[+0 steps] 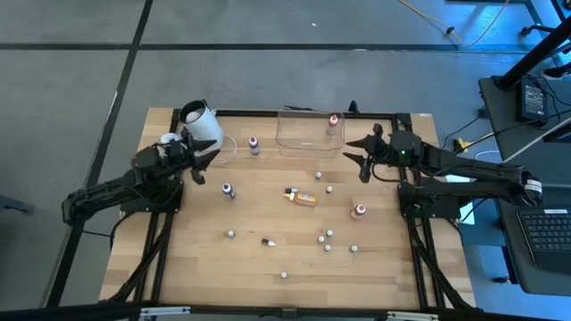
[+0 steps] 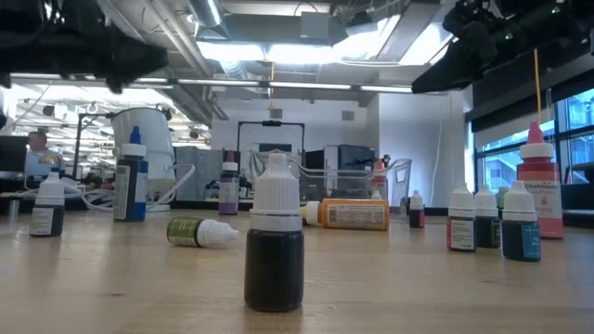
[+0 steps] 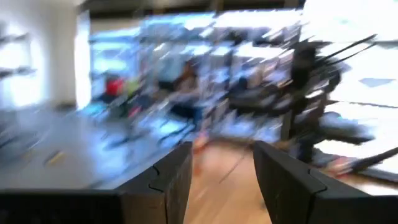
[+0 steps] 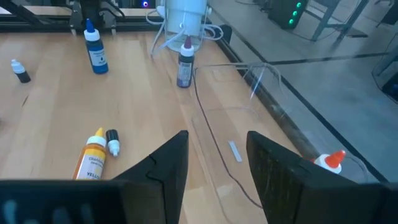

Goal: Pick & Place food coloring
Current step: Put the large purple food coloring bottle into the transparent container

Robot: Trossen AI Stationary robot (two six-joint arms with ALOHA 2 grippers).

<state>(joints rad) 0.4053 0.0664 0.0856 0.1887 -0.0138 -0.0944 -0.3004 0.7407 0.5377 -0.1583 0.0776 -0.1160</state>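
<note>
Closest to the low lens stands a dark food-coloring bottle (image 2: 274, 243); right hand (image 1: 364, 160) hovers, fingers apart and empty, beside the clear tub (image 1: 308, 134), left hand (image 1: 198, 169) parted nearby.

food coloring bottles (image 1: 306, 198) scattered, mostly upright

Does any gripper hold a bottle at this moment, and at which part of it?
No. The left gripper and the right gripper both stand open, with nothing between their fingers.
</note>
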